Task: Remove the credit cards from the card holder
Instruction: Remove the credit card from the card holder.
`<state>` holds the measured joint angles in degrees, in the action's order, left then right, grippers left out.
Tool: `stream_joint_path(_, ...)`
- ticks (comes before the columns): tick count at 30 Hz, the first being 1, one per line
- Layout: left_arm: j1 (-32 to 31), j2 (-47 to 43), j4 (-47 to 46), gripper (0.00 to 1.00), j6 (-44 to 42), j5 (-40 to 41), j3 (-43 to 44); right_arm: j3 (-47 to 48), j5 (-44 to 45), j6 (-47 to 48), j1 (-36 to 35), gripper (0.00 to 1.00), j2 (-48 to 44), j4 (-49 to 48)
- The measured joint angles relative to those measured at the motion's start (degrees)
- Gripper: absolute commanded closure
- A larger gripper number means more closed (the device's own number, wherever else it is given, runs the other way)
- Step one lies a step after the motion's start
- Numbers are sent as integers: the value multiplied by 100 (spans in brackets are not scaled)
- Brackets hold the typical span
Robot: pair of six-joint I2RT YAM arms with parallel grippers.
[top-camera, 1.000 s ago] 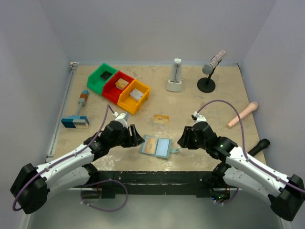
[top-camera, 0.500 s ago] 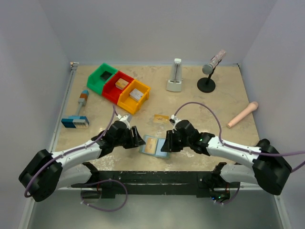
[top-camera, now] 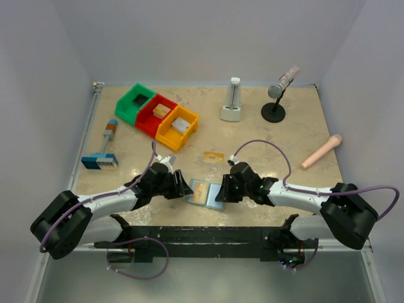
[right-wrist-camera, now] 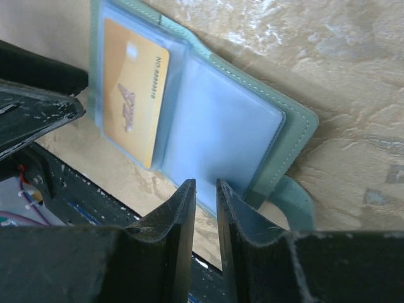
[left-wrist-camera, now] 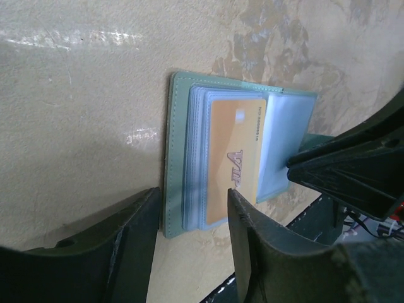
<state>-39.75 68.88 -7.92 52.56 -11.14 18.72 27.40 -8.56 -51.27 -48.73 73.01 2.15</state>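
Note:
The light teal card holder [top-camera: 206,194] lies open and flat near the table's front edge. An orange-gold credit card [left-wrist-camera: 233,151] sits in its left panel's clear sleeves. The right panel [right-wrist-camera: 221,120] shows only pale blue plastic. A second orange-gold card [top-camera: 214,156] lies loose on the table behind the holder. My left gripper [left-wrist-camera: 192,205] is open, its fingers straddling the near corner of the left panel. My right gripper [right-wrist-camera: 205,186] stands at the right panel's near edge, beside the side tab [right-wrist-camera: 297,199]. Its jaws are a thin gap apart with nothing visibly between them.
Green [top-camera: 134,103], red [top-camera: 158,113] and orange [top-camera: 178,126] bins stand at the back left, two holding small blocks. A blue-and-white block with a handle [top-camera: 101,158] lies at the left. A white upright object [top-camera: 232,101], a microphone stand [top-camera: 276,95] and a pink cylinder [top-camera: 320,151] are behind and to the right.
My right arm has swung left onto the holder's right panel and its jaws have narrowed. My left gripper has narrowed a little and edged closer to the left panel.

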Motion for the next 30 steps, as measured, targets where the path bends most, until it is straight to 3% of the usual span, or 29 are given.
stream_joint_path(13, -68, 0, -678, 53, 214, -197, -354, -17, 175, -87, 125, 75, 157, -9)
stream_joint_path(18, -195, -4, -654, 53, 238, -238, -363, -17, 389, -4, 232, 68, -116, 295)
stream_joint_path(22, -203, -275, -328, 50, 234, -179, -389, -4, 485, 144, 251, 63, -588, 601)
stream_joint_path(30, -190, -1661, 872, 51, 188, 367, -407, 208, 422, 323, 52, 64, -1032, 636)
